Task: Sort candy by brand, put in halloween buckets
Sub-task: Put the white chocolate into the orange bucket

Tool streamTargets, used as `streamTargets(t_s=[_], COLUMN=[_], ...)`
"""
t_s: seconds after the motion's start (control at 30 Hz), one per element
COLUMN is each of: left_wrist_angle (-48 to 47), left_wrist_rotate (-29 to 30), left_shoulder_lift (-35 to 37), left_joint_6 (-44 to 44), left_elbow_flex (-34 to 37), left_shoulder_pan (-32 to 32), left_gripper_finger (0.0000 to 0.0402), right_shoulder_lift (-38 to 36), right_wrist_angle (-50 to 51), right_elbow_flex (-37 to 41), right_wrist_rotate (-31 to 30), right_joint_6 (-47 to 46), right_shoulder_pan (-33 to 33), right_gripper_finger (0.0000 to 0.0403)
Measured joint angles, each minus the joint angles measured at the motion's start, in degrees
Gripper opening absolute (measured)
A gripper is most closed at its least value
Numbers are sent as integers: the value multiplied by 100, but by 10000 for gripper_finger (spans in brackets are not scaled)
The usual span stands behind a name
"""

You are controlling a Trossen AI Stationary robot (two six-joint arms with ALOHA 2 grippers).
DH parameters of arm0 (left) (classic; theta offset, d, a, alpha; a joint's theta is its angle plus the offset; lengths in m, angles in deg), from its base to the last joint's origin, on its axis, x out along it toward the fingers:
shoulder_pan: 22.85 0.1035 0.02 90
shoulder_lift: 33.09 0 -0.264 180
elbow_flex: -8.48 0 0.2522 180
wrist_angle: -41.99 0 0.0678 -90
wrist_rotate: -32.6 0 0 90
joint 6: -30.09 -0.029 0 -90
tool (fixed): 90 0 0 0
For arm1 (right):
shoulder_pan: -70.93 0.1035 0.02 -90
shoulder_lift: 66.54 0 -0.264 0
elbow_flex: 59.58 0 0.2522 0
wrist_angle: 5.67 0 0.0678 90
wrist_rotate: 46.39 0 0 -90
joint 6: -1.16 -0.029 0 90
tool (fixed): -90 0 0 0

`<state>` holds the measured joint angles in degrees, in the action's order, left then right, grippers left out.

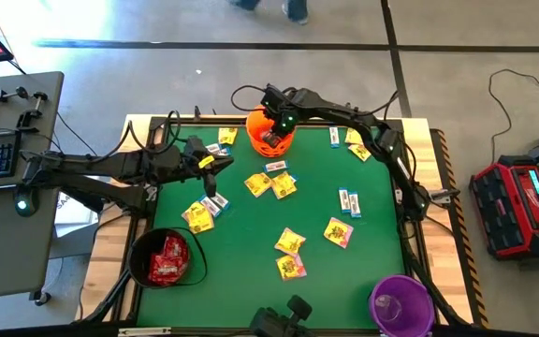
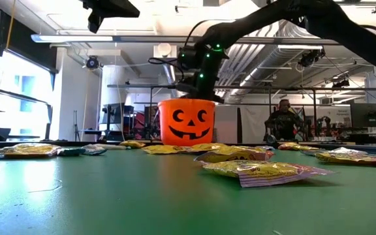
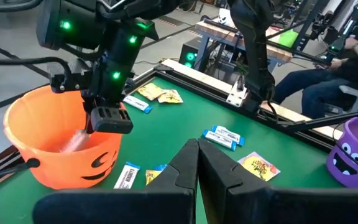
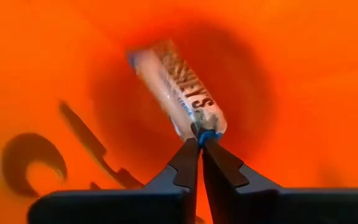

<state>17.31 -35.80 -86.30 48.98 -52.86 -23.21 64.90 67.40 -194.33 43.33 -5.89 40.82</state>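
Right gripper (image 4: pixel 199 144): inside the mouth of the orange bucket (image 1: pixel 271 134), fingers pinched together on the blue end of a white-with-blue packet (image 4: pixel 178 89) that hangs into the bucket
Left gripper (image 3: pixel 197 150): fingers pressed fully together, holding nothing, hovering over the left part of the green table (image 1: pixel 251 253) near a yellow packet and a white-with-blue packet
Buckets: three in all
Orange bucket: at the far edge of the table, middle; carved face turned toward the low camera
Black bucket (image 1: pixel 165 257): near left corner of the table, holding red packets (image 1: pixel 168 258); their number cannot be told
Purple bucket (image 1: pixel 401 303): near right corner; contents cannot be told
Yellow packets (image 1: pixel 290 241) on the table: about nine in the high view: one just left of the orange bucket, two side by side near the middle, one or two at the left by the black bucket, two toward the near middle, one right of centre, two at the far right edge
White-with-blue packets (image 1: pixel 349 201) on the table: about eight in the high view: a pair right of centre, one below the orange bucket, one beside it on the right, about four near the left gripper
Red packets loose on the table: cannot make out any
Person (image 3: pixel 347 59): seated beyond the table's right side, seen in the left wrist view
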Motion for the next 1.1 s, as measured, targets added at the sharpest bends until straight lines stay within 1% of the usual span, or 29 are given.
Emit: streamTargets(t_s=[0.1, 0.33, 0.4, 0.47, 0.53, 0.6, 0.67, 0.77, 0.8, 0.83, 0.93, 1.03, 1.1], left_wrist_angle=[-1, -22, -36, -52, -52, -52, -52, -49, -50, -50, -51, -52, -50], left_wrist_rotate=[0, 2, 2, 1, 1, 0, 2, 2, 2, 0, 1, 2, 2], left_shoulder_lift=[0, 0, 0, 0, -1, -2, -1, -1, 0, -1, 0, 0, 0], left_joint_6=[0, -10, -11, -19, -58, -93, -118, -116, -117, -117, -116, -114, -114], left_elbow_flex=[0, 0, 0, 0, 0, 0, 0, 0, 0, 0, 0, 0, 0], left_shoulder_pan=[0, 0, 0, 0, 0, 0, 0, 0, 0, 0, 0, 0, 0], left_gripper_finger=[0, 0, 0, 0, 0, 0, 0, 0, 0, 0, 0, 0, 0], right_shoulder_lift=[-21, -257, -388, -565, -767, -974, -1161, -1422, -1476, -1524, -1565, -1565, -1577], right_wrist_angle=[-22, -70, -63, -42, -35, -32, -39, -45, -46, -47, 24, 98, -32], right_elbow_flex=[-1, -2, -2, -2, -2, -4, -4, -7, -9, -11, -11, -7, 102], right_wrist_rotate=[-6, -3, 79, 78, 1, -157, -360, -675, -748, -809, -837, -887, -966], right_joint_6=[56, 132, 181, 193, 188, 183, 113, 51, 30, -19, -96, -177, -215], right_shoulder_pan=[13, 16, 18, 26, 52, 59, 93, 98, 98, 90, 48, 10, 4], right_gripper_finger=[38, 115, 125, 127, 119, 102, 74, 22, 11, 7, 11, 2, 2])
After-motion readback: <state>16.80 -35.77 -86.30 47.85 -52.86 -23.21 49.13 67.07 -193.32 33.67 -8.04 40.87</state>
